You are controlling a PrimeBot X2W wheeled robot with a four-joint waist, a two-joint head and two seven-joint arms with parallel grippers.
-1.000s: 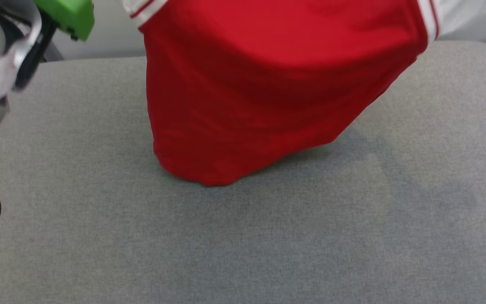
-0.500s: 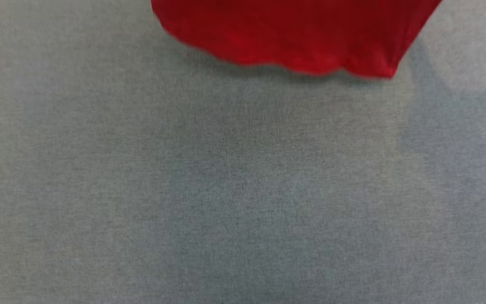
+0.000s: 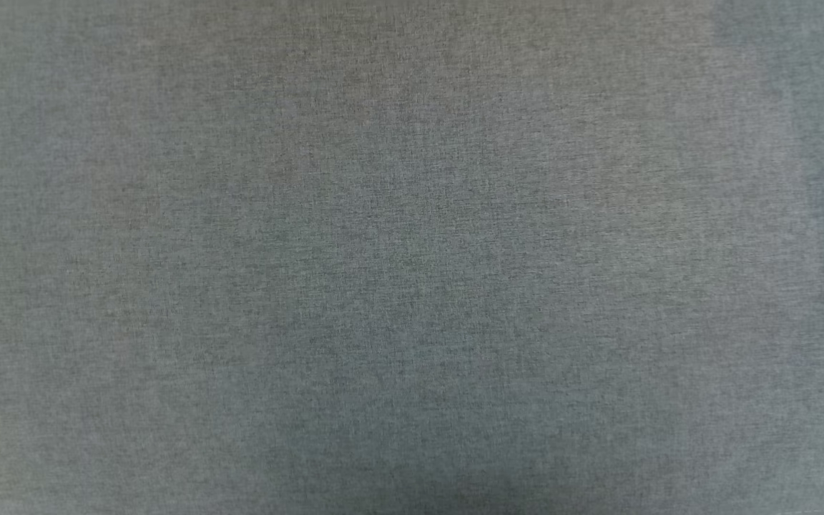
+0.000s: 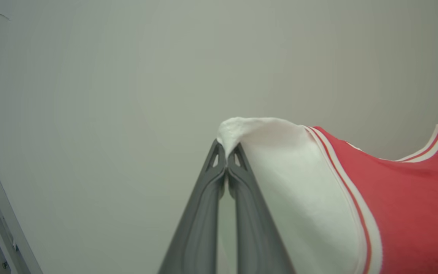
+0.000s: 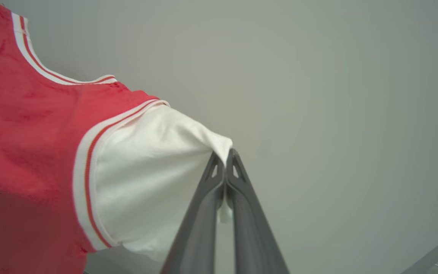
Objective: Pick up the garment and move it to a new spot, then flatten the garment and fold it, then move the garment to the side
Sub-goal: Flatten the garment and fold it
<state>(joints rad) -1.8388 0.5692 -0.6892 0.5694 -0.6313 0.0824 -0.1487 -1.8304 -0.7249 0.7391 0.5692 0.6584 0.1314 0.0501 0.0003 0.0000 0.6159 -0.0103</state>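
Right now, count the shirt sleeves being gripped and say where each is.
2. The first sleeve is pinched at its tip by the left gripper, the second sleeve by the right gripper. Both are white, on the red shirt.

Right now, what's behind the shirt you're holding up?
A plain pale wall shows behind the shirt, which the left gripper and right gripper pinch by its white sleeves. Anything directly behind the shirt itself is covered.

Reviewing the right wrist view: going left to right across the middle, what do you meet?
Red body of the garment → red-white striped trim → white sleeve → right gripper, shut on the sleeve's edge → pale wall.
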